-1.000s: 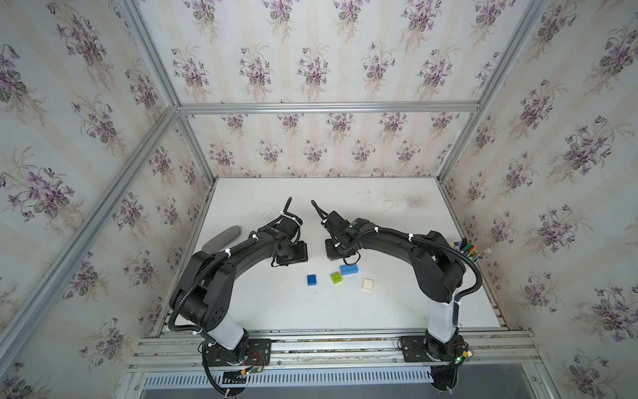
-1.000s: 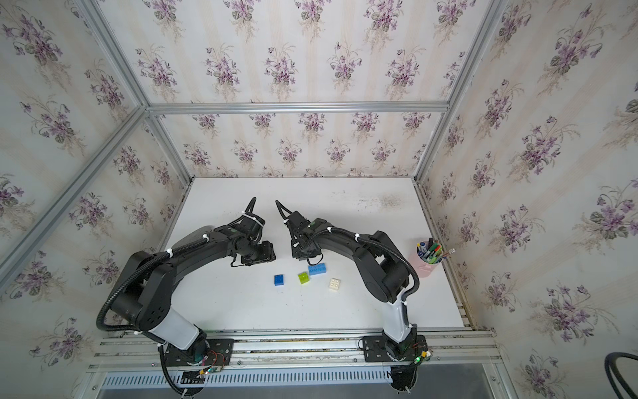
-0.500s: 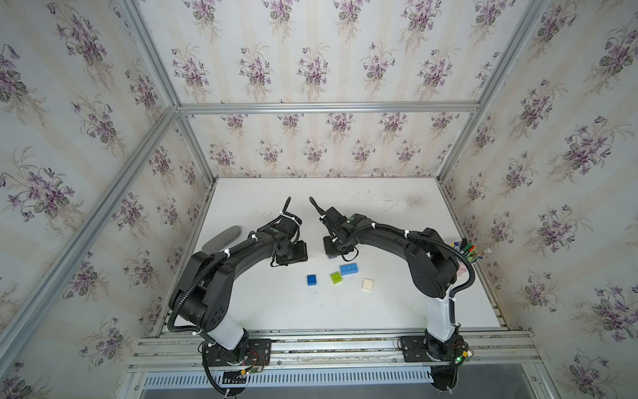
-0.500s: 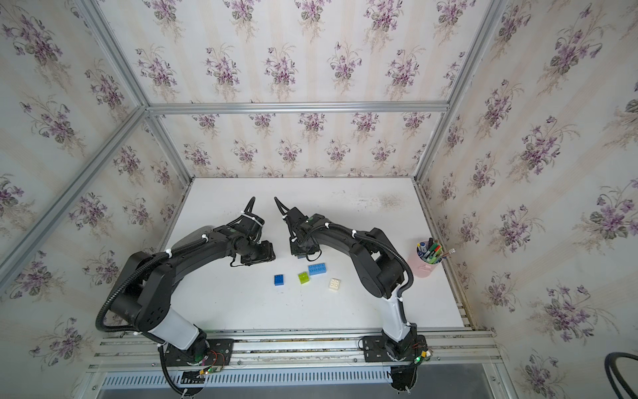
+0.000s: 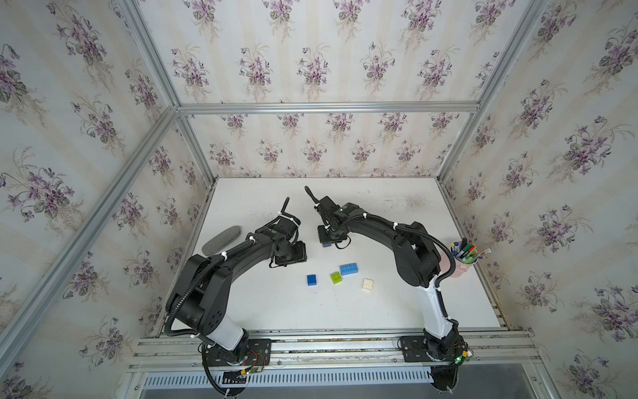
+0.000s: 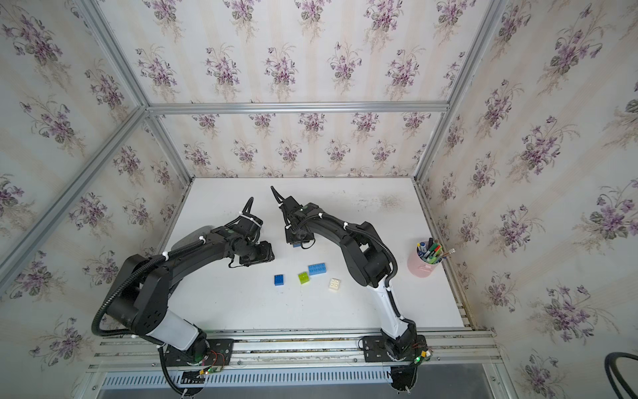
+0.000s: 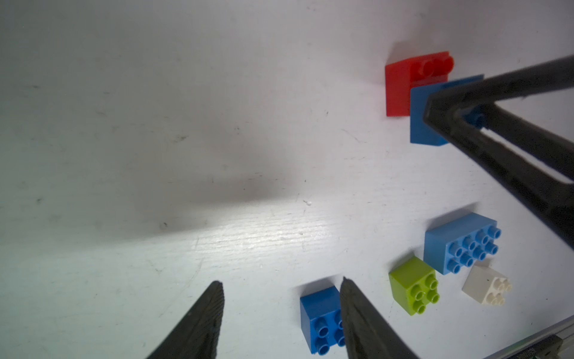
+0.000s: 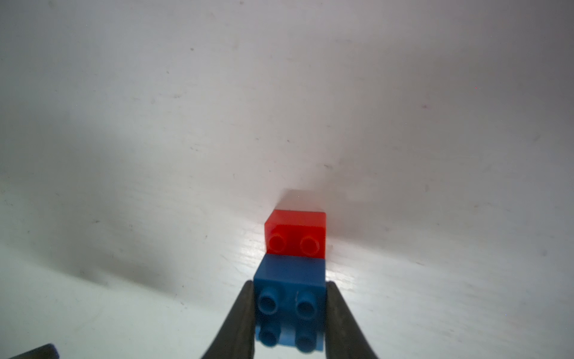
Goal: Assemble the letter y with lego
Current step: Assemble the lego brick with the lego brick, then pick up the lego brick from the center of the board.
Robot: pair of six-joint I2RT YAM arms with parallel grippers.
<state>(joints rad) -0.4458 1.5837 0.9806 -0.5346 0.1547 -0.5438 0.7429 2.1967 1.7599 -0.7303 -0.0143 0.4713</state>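
right gripper (image 8: 290, 283): clamped on a small dark blue studded plastic brick (image 8: 289, 273), one of the fingers (image 8: 344, 320) on each side face. small red studded plastic brick (image 8: 295, 230) sits straight ahead of the fingertips, touching the blue one. only its far stud row shows, so blue looks lapped over the near row. can't tell if it's fully seated.

left gripper (image 7: 281, 281): jaws spread, nothing between them, hovering over the white tabletop (image 7: 155, 155). second dark blue brick (image 7: 320, 314) shows through the gap, studs up, partly hidden behind one finger (image 7: 360, 317). further out past that finger: lime green brick (image 7: 410, 283), longer light blue brick (image 7: 459, 245), cream-white brick (image 7: 484, 286), all loose and bunched together.

my read: foot of the Y is started, four bricks to go. left arm is nearer the spare blue; it needs a small sideways shift to centre it. that one is square, so no axis to align. light blue's long axis runs roughly along the line between the left fingertips, so gripping its short side likely needs a wrist turn.
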